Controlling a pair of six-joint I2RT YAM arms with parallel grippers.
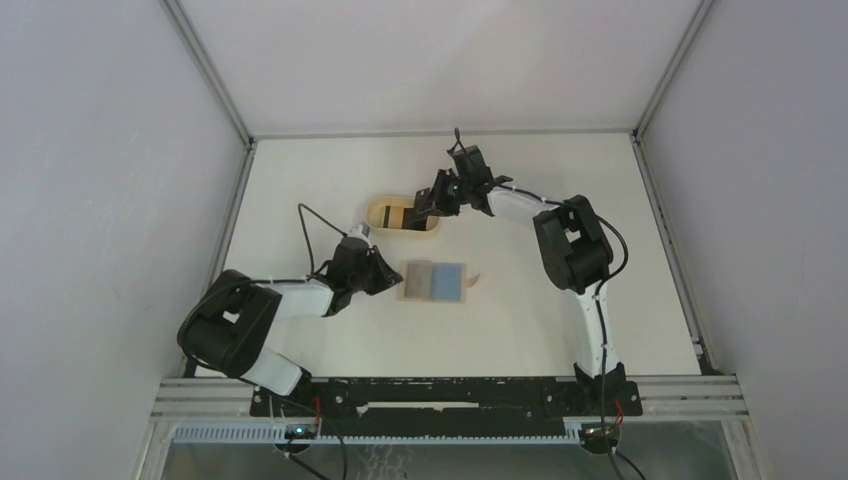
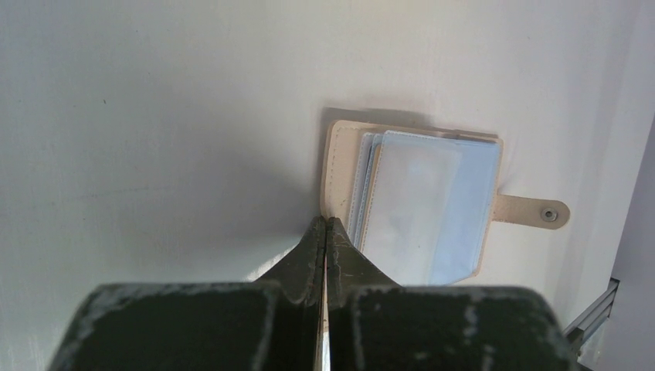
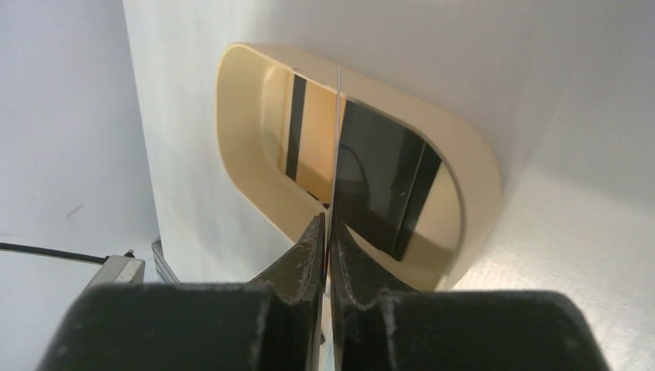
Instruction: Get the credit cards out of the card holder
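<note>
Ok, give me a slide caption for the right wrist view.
Right jaws pinch a credit card edge-on over the oval wooden tray, with other cards already lying inside.

The small flat tan-beige folding card holder [image 1: 435, 281] lies open and flat at the centre of the top view, tan half left and blue half right, with its short dark-dotted closure tab [image 2: 533, 211] pointing right. Up and left of it, a tan dark-striped card [image 3: 317, 139] and a dark card [image 3: 378, 174] sit in the oval light-wood tray [image 3: 475, 170]. A third card [image 3: 337, 116] stands edge-on above them, its lower end between the right gripper [image 3: 328, 228] fingertips.
</note>
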